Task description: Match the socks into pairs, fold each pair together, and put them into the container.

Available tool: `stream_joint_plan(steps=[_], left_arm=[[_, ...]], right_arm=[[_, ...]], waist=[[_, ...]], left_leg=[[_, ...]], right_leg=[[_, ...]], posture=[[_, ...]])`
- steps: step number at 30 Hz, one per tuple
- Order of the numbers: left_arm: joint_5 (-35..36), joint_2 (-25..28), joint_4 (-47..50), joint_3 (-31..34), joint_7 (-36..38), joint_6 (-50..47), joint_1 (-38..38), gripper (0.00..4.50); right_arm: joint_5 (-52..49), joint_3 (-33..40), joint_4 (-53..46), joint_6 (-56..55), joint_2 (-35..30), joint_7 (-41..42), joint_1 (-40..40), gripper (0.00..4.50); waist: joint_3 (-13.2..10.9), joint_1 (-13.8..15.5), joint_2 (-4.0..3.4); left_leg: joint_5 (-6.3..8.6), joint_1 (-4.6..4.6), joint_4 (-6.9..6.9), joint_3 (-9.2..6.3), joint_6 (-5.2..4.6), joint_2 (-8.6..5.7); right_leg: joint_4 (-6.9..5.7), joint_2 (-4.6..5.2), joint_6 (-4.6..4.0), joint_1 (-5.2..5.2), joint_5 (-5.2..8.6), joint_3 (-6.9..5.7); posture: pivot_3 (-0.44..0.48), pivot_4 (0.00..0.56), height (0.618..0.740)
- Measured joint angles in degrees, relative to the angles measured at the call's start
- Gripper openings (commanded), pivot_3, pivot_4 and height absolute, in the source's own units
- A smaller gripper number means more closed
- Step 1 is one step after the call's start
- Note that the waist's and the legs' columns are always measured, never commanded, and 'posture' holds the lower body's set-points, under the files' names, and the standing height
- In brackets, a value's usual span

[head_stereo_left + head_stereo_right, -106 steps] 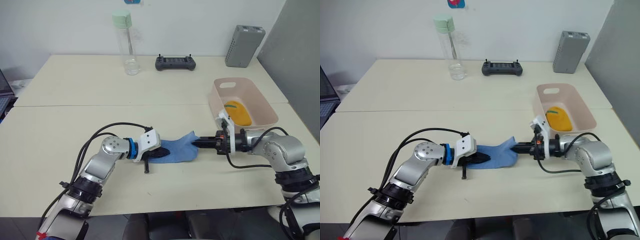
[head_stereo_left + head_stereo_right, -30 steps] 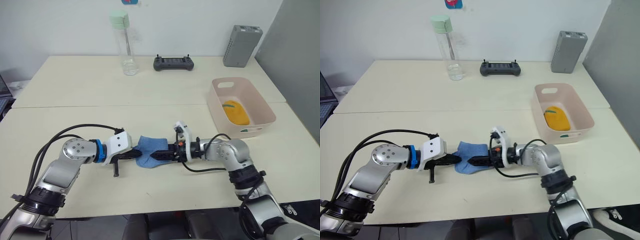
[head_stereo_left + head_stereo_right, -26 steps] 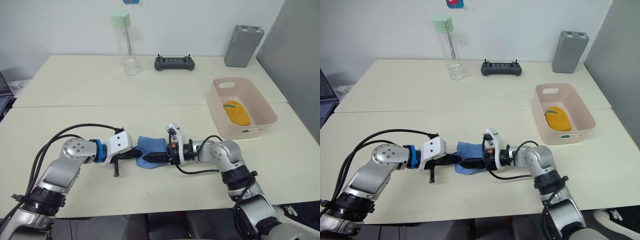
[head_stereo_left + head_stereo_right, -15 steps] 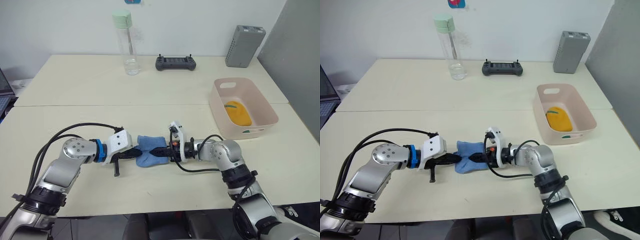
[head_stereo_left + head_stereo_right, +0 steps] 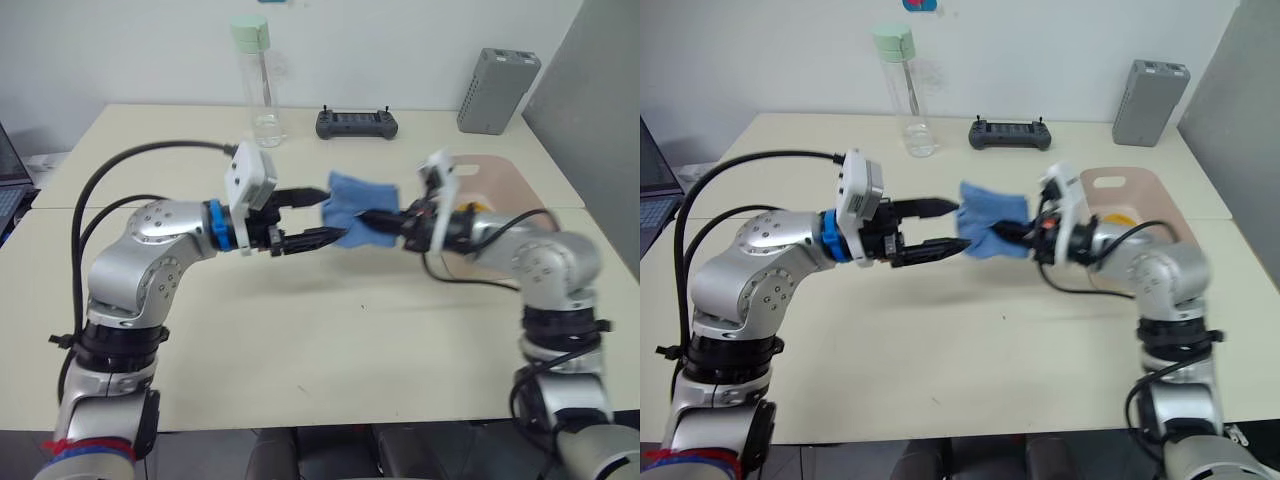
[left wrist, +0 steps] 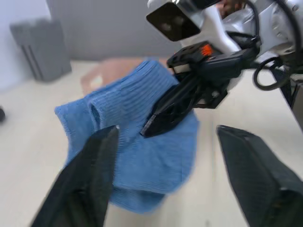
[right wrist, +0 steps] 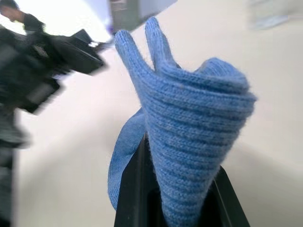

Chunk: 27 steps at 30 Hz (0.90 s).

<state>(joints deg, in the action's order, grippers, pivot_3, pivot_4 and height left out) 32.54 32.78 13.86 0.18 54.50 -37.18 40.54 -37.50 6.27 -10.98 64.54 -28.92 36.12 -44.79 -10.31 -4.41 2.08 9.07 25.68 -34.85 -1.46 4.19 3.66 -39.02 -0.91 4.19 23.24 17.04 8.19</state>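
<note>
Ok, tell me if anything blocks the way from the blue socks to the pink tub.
Nothing visible does. The right gripper holds the folded blue socks above the table, and the pink container lies just behind that arm. The left gripper is open on the far side.

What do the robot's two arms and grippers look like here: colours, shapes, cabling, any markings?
Both arms are rounded silver-grey metal segments with black joint rings and loose black cables. The left gripper has two long black pointed fingers on a white block behind a blue ring. The right gripper has black fingers, a white bracket and a small orange mark.
</note>
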Motion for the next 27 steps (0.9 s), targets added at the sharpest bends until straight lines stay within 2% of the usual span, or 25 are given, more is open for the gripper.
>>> stream_joint_plan(steps=[1,6,8,11,18,27], left_arm=[[-0.09,-1.37,-0.16,-0.12,-1.25,0.02,1.28,4.48],[-2.47,-8.2,-1.39,-3.79,-6.17,1.06,5.35,4.48],[-4.92,-11.4,-2.85,-5.76,-8.96,2.87,5.37,4.48],[-8.37,-16.28,-4.83,-8.78,-12.95,5.31,5.04,4.48],[-10.06,-19.39,-5.46,-9.56,-14.52,7.14,5.18,4.48],[-10.08,-19.19,-4.31,-11.23,-13.83,6.19,2.74,4.48]], right_arm=[[1.04,0.48,0.38,-1.08,-3.17,0.38,-0.79,0.0],[11.02,-2.87,6.35,-13.81,-17.44,5.57,-2.92,0.0],[16.89,-6.16,9.38,-21.9,-21.88,8.05,-3.03,0.0],[30.22,-13.44,17.73,-40.02,-27.38,9.17,-2.92,0.0],[44.48,-19.76,31.12,-62.1,-26.79,8.19,-1.15,0.0],[56.17,-23.34,41.14,-77.75,-25.49,5.0,-3.34,0.0]], waist=[[0.0,0.07,0.0],[-0.01,0.09,-0.02],[-0.01,-0.03,-0.02],[-0.01,-0.1,-0.02],[-0.12,-0.4,-0.26],[-0.12,-0.16,-0.3]], left_leg=[[0.0,0.02,-0.01,0.0,0.0,0.01],[0.01,0.0,0.01,0.06,-0.01,-0.02],[0.01,-0.03,0.01,0.09,-0.01,-0.02],[0.01,-0.03,-0.04,0.14,-0.01,-0.04],[-0.01,-0.1,-0.04,0.21,0.0,-0.07],[-0.01,-0.1,-0.05,0.18,0.0,-0.09]], right_leg=[[0.04,0.0,-0.02,0.01,-0.01,0.0],[0.06,0.0,-0.17,0.01,-0.1,0.06],[0.05,0.0,-0.16,0.01,-0.1,0.1],[0.06,0.02,-0.02,0.01,-0.12,0.16],[0.01,0.02,-0.07,0.01,-0.23,0.29],[0.01,0.05,-0.09,-0.03,-0.25,0.27]], posture=[[0.0,0.15,0.74],[0.0,0.15,0.74],[0.0,0.15,0.74],[0.0,0.15,0.74],[0.0,0.15,0.74],[0.0,0.15,0.74]])
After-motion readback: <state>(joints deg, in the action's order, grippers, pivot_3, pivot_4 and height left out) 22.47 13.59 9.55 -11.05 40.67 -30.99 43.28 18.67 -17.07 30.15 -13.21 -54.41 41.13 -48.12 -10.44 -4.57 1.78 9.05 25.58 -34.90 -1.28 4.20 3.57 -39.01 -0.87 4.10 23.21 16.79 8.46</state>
